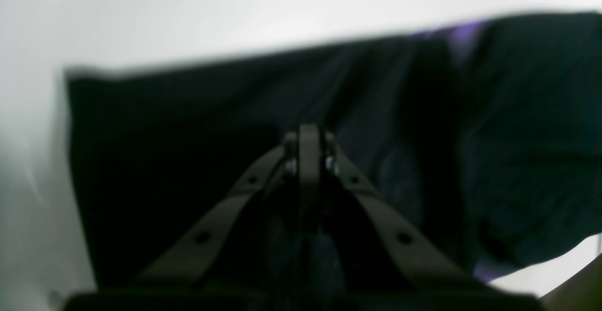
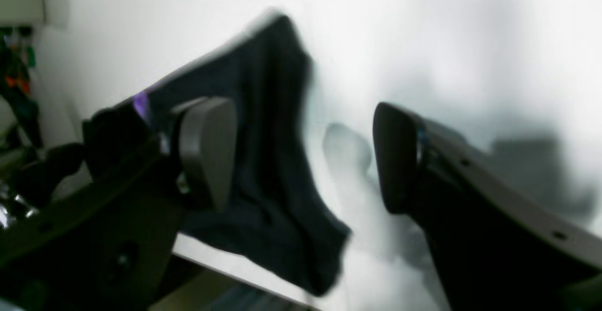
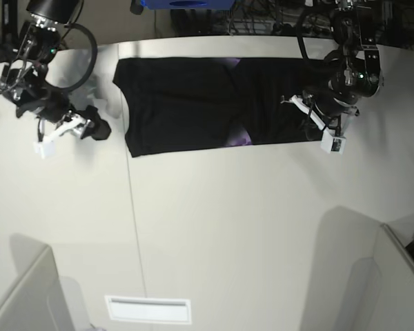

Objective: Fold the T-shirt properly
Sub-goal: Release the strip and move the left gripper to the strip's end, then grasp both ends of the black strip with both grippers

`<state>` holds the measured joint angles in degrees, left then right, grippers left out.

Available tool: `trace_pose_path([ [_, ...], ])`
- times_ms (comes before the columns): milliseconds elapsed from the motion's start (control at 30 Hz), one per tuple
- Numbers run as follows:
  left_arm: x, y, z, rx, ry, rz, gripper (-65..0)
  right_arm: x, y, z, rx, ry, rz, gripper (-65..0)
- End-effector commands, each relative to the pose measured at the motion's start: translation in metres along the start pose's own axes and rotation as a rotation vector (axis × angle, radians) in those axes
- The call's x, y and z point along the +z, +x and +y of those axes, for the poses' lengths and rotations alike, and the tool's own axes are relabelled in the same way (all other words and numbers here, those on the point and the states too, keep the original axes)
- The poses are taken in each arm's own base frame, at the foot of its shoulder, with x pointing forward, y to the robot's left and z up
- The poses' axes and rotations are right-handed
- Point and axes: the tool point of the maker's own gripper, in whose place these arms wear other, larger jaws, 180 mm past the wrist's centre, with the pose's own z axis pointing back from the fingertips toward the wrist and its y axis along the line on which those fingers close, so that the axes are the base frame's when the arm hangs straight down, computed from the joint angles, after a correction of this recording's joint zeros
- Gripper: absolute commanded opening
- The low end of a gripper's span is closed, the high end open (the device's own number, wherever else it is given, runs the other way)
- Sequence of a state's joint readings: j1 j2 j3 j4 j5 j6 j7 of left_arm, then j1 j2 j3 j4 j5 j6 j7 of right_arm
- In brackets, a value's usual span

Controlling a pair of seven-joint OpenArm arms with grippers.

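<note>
The black T-shirt (image 3: 193, 103) lies as a long flat strip across the back of the white table (image 3: 228, 227). Bits of purple print (image 3: 239, 139) peek out at its folds. My left gripper (image 3: 309, 114) is at the shirt's right end. In the left wrist view its fingers (image 1: 309, 134) are pressed together over the black cloth (image 1: 164, 160), and creases run toward the tip. My right gripper (image 3: 96, 128) is open and empty just off the shirt's left edge. In the right wrist view (image 2: 301, 160) the shirt (image 2: 263, 137) lies behind its left finger.
A blue object (image 3: 186, 3) and cables stand beyond the table's back edge. A seam (image 3: 132, 221) runs down the table on the left. A white slot (image 3: 148, 309) sits near the front. Grey partitions (image 3: 27, 296) rise at the front corners.
</note>
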<state>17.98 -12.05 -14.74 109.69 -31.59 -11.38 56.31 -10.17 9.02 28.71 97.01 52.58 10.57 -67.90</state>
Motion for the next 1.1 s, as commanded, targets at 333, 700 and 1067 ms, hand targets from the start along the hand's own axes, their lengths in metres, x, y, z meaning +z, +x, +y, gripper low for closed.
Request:
trace_pose_path([
  [333, 0.077, -0.011, 0.111, -0.035, 0.245, -0.058, -65.0, -0.012, -0.015, 0.012, 0.095, 0.039, 0.076, -21.8],
  [700, 0.113, -0.05, 0.181, 0.057, 0.373, -0.006, -65.0, -0.038, -0.059, 0.033, 0.146, 0.09, 0.229, -22.2],
  [1067, 0.048, -0.071, 0.155, 0.092, 0.225, -0.011, -65.0, -0.046, -0.067, 0.043, 0.158, 0.113, 0.225, -22.4],
])
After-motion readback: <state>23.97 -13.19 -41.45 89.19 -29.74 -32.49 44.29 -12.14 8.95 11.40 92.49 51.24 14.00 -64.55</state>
